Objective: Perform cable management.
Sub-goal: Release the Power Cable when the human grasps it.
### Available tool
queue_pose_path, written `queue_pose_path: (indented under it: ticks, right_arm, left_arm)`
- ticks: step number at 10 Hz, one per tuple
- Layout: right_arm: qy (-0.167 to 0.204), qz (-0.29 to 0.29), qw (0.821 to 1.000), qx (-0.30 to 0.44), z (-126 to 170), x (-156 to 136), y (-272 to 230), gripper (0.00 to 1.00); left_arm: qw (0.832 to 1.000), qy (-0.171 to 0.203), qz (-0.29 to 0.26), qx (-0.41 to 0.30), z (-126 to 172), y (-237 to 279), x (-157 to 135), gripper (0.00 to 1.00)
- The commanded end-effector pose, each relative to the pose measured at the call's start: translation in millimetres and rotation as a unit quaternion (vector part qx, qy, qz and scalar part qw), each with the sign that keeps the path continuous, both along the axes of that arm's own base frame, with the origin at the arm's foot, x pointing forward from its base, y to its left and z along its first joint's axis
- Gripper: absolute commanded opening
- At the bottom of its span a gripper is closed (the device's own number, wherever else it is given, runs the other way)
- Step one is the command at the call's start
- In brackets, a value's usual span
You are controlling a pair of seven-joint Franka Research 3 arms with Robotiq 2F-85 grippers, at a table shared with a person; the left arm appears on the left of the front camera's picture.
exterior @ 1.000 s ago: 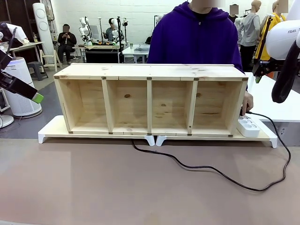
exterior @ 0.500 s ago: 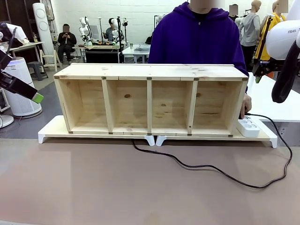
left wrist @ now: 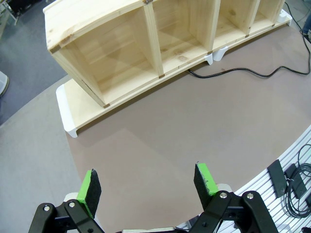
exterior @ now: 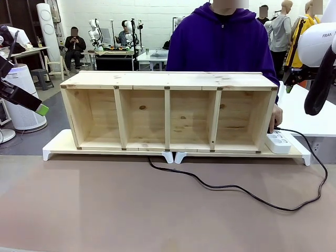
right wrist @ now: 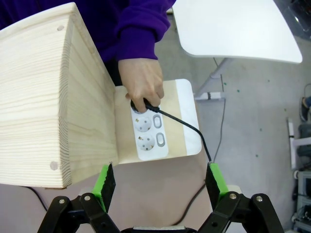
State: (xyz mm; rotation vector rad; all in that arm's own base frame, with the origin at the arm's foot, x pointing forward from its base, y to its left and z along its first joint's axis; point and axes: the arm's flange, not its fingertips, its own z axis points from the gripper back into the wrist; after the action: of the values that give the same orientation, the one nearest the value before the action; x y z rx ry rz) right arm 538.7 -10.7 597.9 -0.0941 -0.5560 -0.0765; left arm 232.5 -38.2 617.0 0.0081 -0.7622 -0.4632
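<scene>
One wooden shelf (exterior: 168, 111) with four compartments, one cable (exterior: 236, 188), one power strip (right wrist: 147, 130), perhaps three sockets

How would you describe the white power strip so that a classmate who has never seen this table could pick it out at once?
Find the long wooden shelf unit with four open compartments. At its right end, on the white-edged riser board, lies the power strip, with a person's hand at its top socket. It is the only white block with round sockets, and the black cable runs from it.
</scene>
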Motion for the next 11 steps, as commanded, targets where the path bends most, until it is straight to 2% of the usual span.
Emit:
queue_pose_path:
  ticks: [1, 11]
  right_arm:
    - [0.002, -0.001, 1.0, 0.0, -0.5, -0.1, 0.2, 0.96]
    - [0.002, -0.001, 1.0, 0.0, -0.5, -0.1, 0.2, 0.96]
  left_arm:
    - [1.0, -0.006, -0.002, 0.002, 0.7, 0.2, 2.6, 1.0]
    - [1.0, -0.006, -0.002, 0.002, 0.7, 0.2, 2.6, 1.0]
